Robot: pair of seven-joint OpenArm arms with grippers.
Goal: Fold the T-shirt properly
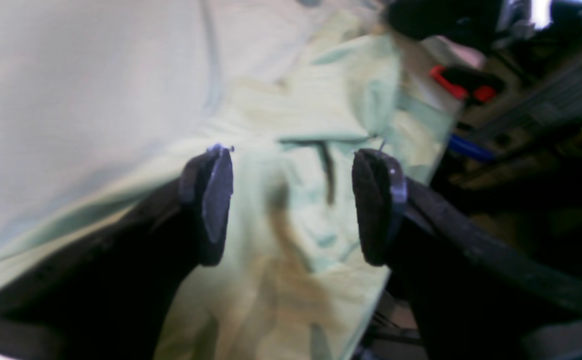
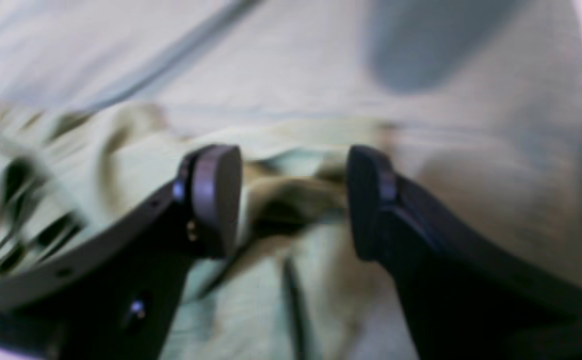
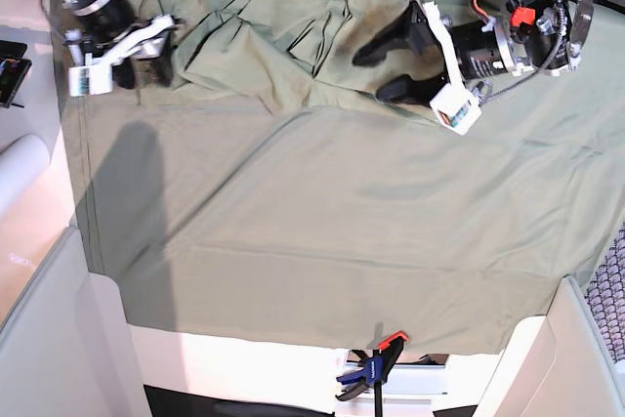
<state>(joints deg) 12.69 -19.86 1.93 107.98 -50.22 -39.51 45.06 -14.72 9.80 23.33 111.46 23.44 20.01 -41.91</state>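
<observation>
Lying crumpled at the far edge of the tablecloth (image 3: 293,231), the T-shirt (image 3: 283,41) is not yet folded, while the left gripper (image 3: 376,70) and right gripper (image 3: 146,70) flank it, jaws spread and holding nothing.

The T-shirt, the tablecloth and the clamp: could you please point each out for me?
T-shirt (image 3: 283,41), base view, crumpled middle.
Tablecloth (image 3: 322,212), base view, flat bare centre.
Clamp (image 3: 366,370), base view, blue handle.

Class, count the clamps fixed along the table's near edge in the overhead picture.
1: a clamp with blue and orange handles grips the tablecloth at the middle of the near edge. Others may be hidden.
</observation>
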